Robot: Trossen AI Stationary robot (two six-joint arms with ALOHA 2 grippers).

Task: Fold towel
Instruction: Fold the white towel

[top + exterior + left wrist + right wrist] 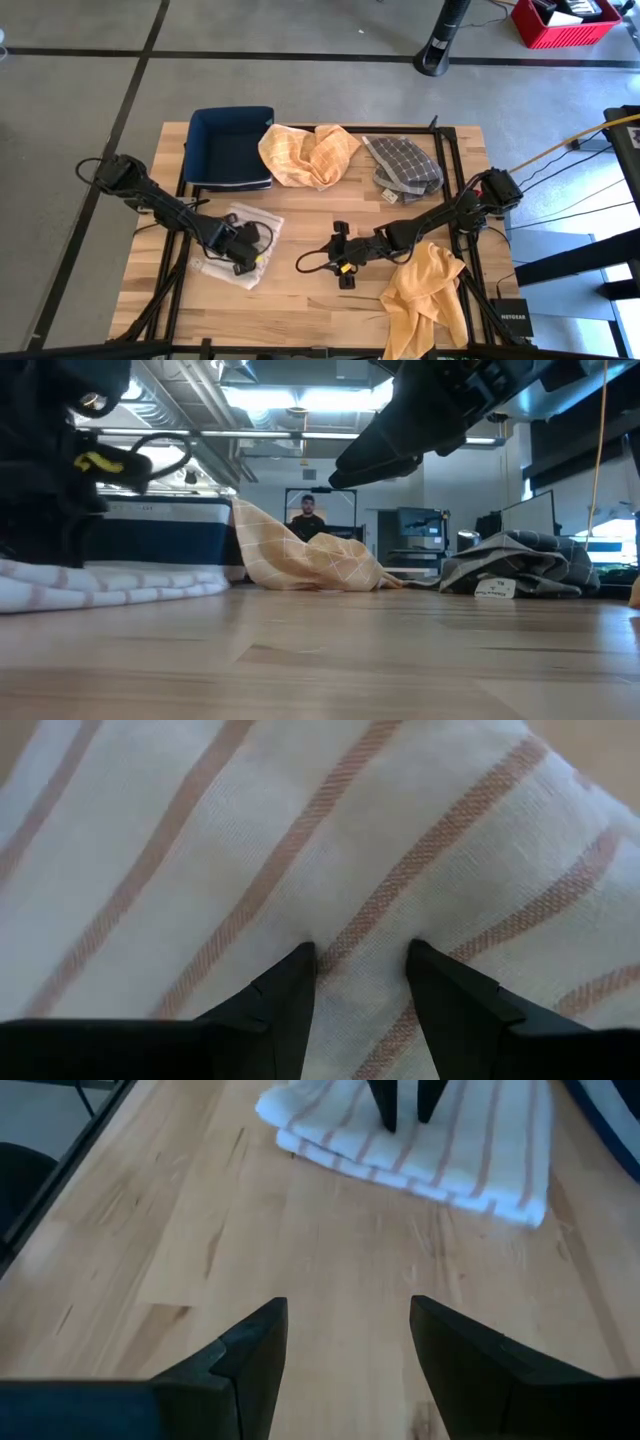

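Towel (240, 247) sits folded on the tabletop (300, 300) — left claw (360, 965) presses its parted fingertips onto it, pinching nothing; right claw (348, 1330) hovers open nearby.

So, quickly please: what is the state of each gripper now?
Left gripper: open, fingertips pressing on the folded striped towel, not clamping it.
Right gripper: open, empty, above the bare table.
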